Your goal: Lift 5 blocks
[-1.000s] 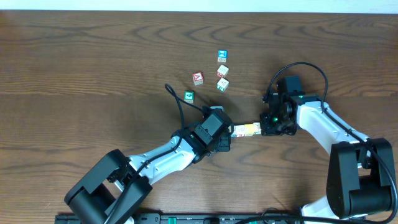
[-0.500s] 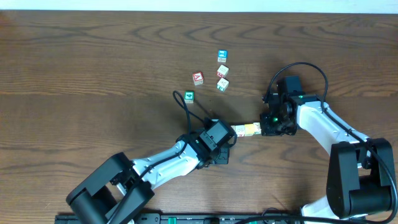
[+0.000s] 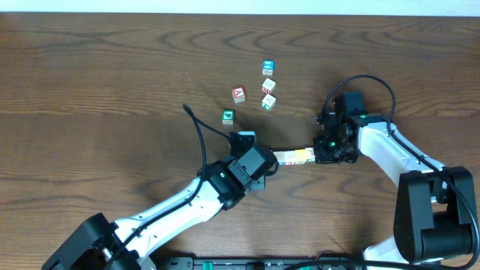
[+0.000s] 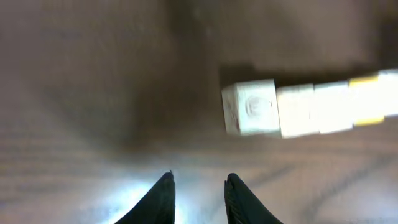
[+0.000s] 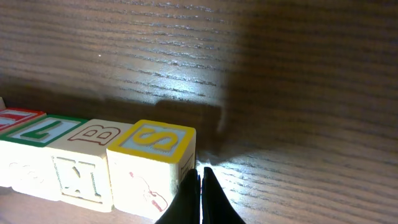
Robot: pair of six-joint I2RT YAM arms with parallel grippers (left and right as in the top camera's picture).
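A row of blocks lies end to end on the wooden table. Its right end is a yellow-faced S cube; beside that come a cream B cube and a green-edged T cube. My right gripper is shut, its tips against the yellow cube's right side. In the left wrist view the row's cream end cube sits up and to the right of my left gripper. That gripper is open, holds nothing, and stands just off the row's left end.
Loose cubes lie behind the row: a blue one, two cream ones, a red one and a green one. The left arm's cable loops above the table near the green cube.
My left gripper has drawn back from the row's left end and its jaws have parted. The row's left end cube now shows. The right arm has not moved.
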